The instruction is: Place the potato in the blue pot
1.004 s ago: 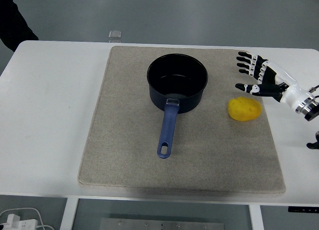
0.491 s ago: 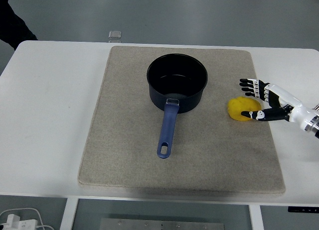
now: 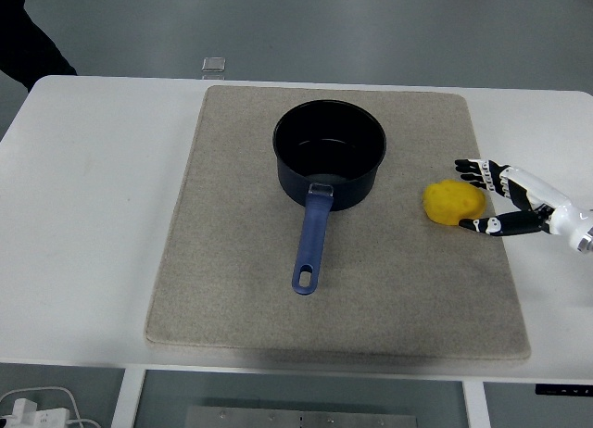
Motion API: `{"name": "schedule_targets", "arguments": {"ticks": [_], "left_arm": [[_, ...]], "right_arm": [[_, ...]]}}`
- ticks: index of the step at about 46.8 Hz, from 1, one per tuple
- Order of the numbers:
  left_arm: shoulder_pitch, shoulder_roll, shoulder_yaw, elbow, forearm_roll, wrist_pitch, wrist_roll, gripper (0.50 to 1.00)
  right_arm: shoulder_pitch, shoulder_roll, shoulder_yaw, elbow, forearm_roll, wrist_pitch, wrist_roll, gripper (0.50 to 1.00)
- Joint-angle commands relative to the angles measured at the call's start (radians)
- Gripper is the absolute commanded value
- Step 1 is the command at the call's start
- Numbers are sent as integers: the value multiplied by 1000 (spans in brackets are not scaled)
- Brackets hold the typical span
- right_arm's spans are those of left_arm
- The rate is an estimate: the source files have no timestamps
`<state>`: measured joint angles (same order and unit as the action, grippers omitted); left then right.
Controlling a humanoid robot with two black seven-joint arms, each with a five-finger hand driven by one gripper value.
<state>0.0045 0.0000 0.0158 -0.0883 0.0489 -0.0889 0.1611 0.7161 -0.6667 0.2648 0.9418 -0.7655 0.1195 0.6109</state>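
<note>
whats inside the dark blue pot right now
Nothing: the dark blue pot shows only its bare black bottom. The near inner wall is hidden by the rim. The yellow potato lies outside on the grey mat.

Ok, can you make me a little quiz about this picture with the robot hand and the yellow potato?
1. True or false: the yellow lumpy potato is already inside the dark blue metal pot.
2. Which way does the pot's blue handle point: A) toward the table's near edge, B) toward the far edge, C) toward the potato?
3. Fill in: the robot's black-and-white right hand is beside the potato with its fingers ____.

Key: 1 false; 2 A; 3 open, not gripping yet.
</note>
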Motion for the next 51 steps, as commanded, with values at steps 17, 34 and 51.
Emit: {"name": "schedule_targets", "arguments": {"ticks": [17,34,51], "left_arm": [[0,0,0,1,0,0,0,996],[0,0,0,1,0,0,0,996],[0,0,1,-2,0,0,0,996]], "right_arm": [[-3,10,1,2,-3,-64,0,836],[-7,15,1,2,-3,-66,0,844],[-12,22,4,3,-3,-64,0,926]]}}
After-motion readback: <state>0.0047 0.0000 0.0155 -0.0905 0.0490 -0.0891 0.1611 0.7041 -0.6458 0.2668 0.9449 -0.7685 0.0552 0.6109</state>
